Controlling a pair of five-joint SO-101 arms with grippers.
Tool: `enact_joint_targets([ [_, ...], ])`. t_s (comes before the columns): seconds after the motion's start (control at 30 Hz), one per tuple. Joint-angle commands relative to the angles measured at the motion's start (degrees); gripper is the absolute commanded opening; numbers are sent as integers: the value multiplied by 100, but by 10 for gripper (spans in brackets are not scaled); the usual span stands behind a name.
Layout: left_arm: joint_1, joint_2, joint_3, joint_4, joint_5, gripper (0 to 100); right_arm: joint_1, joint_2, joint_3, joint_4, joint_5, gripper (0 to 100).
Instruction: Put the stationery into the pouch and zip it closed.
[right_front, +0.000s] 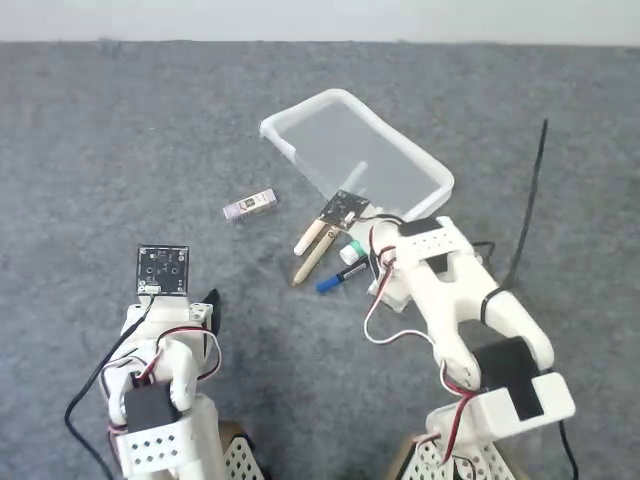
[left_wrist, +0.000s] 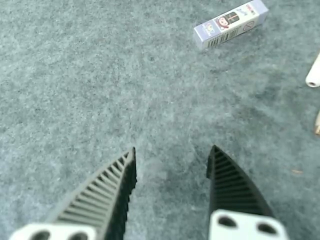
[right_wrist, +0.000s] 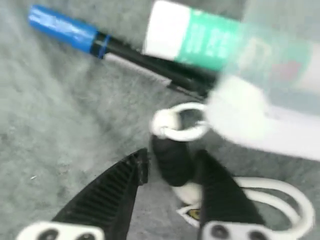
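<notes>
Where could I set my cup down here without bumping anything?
Bare: the wide grey carpet left of the small lilac box, beyond the left hand; also the strip right of the clear plastic pouch. Crowded: in front of the pouch, where cream pens, a blue-capped pen, a green-and-white tube and the right hand cluster.

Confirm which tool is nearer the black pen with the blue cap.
Right. The right tool sits close beside the black pen with the blue cap; the left tool hangs far off over the grey carpet, on the pen's other side.
</notes>
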Motion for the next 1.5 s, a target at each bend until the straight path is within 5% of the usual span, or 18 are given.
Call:
enact_joint_targets([
  [0.0,-9,-88,-110,-193,88,218,4,-374,-88,22,97,6],
  [0.43,-9,-88,-365,-158,114,222,-48,-2844,-62,567,-668,6],
  [0.8,53,-88,-866,-193,475,326,-365,-4505,-62,620,-905,6],
  [1.47,2066,-88,-2105,-149,2066,377,-1965,-5710,79,1165,-1152,6],
])
